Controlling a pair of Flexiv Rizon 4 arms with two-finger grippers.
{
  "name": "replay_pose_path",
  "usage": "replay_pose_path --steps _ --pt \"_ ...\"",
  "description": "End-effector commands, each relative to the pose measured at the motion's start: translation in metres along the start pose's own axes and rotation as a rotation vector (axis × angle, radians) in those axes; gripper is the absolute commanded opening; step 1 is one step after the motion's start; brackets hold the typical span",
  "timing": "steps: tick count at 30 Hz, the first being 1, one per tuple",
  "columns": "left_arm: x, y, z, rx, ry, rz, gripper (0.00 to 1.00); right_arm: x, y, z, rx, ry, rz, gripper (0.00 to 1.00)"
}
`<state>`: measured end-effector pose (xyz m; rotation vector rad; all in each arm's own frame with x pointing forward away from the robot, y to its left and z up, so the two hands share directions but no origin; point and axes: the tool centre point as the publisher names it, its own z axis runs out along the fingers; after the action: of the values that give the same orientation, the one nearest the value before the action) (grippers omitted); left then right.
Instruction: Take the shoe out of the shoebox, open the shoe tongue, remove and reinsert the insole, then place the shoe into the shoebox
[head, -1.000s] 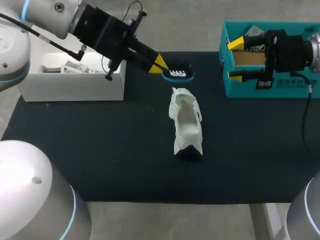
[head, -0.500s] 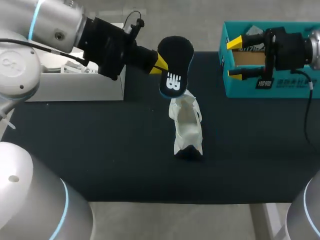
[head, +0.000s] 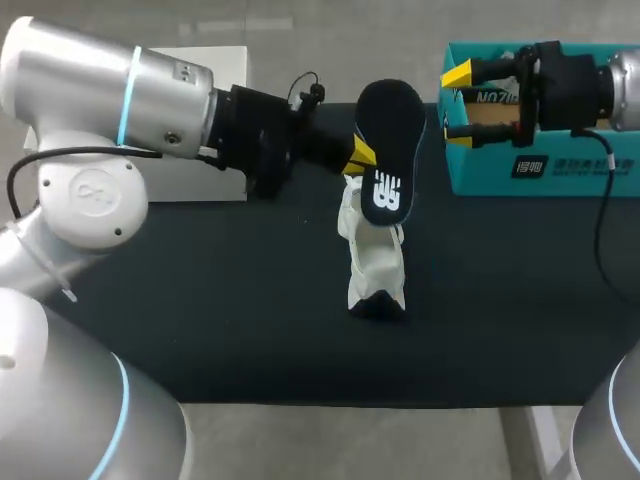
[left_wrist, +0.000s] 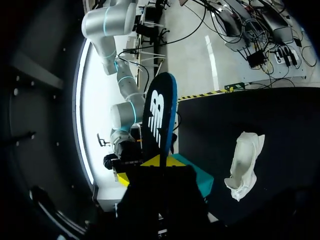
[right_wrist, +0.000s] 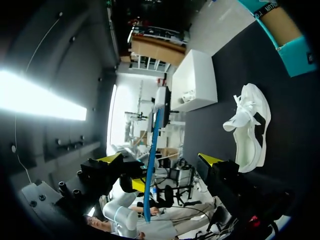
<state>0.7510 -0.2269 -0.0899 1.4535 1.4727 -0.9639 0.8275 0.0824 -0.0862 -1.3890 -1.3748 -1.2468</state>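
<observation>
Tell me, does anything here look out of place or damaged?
Only the insole is out of place: the left gripper holds it in the air above the white shoe, not inside it. This fits the task. Nothing looks spilled or damaged.

Left arm stretched in from my left, past the middle, hand pinched tight on the insole. Right arm level at far right, hand fingers spread wide.

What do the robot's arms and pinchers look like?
The left arm and right arm are fat, round, silver-white tubes with blue rings. The left gripper and right gripper are black with yellow fingertips and thin black cables.
</observation>
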Motion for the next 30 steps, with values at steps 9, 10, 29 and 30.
replay_pose_path --steps 9,10,29,30 --pt "-0.014 0.021 0.058 -0.004 0.003 -0.017 0.00 -0.002 -0.006 0.017 0.023 -0.002 0.014 0.41" --pt "-0.015 0.022 0.059 -0.005 0.000 -0.015 0.00 -0.002 -0.006 0.017 0.020 -0.002 0.015 0.40" --pt "-0.010 0.020 0.035 0.043 0.136 -0.015 1.00 -0.016 -0.005 0.011 -0.012 0.012 0.038 0.00" --pt "-0.010 0.021 0.032 0.049 0.156 -0.019 1.00 -0.018 -0.004 0.012 -0.006 0.010 0.039 0.00"
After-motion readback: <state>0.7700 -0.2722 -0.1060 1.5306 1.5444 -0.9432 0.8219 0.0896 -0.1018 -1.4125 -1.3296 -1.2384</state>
